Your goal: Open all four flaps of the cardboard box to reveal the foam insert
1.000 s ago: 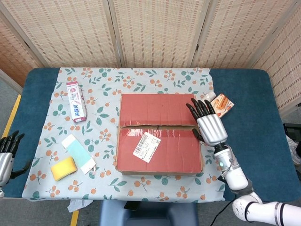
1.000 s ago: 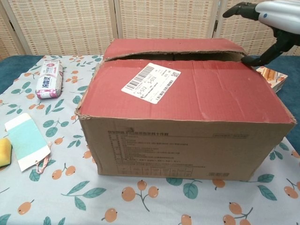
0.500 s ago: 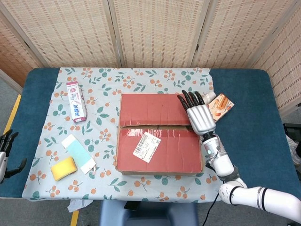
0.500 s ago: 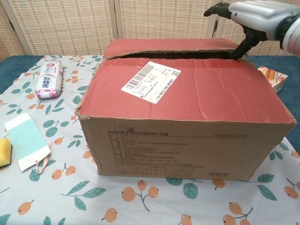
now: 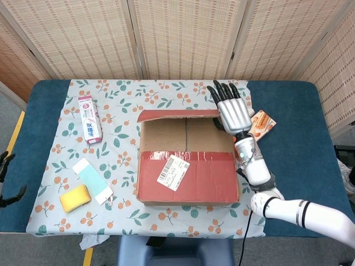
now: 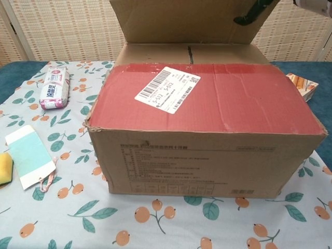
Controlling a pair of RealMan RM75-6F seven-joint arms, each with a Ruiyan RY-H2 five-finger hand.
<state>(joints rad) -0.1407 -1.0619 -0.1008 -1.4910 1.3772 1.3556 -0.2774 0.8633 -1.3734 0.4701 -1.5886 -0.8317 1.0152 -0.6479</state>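
Your right hand (image 5: 231, 112) sits at the far right corner of the box (image 5: 188, 160), fingers (image 5: 223, 91) spread and pointing away from you, palm side against the far flap (image 5: 178, 114). Whether it grips the flap edge or only presses it, you cannot tell. In the chest view only a dark fingertip (image 6: 248, 14) shows, lying on the flap's inner face near the top right.

Far flap stands raised, brown inside facing you, red edge on top in the head view. Beneath it the two inner flaps (image 5: 186, 135) lie flat, seam running front to back. Near flap (image 5: 188, 177) lies closed, red, with a white barcode label (image 5: 172, 172) left of centre.

Box sits mid-cloth (image 5: 122, 133) on the blue counter (image 5: 302, 144).

Your left hand (image 5: 6, 178) is barely in frame at the left edge, over the counter; only dark finger ends show, so whether it is spread or curled you cannot tell.

Left of the box: a pink-and-white tube pack (image 5: 90, 118), a teal card (image 5: 93, 180), a yellow sponge (image 5: 75, 198). An orange packet (image 5: 261, 125) lies just right of your right hand
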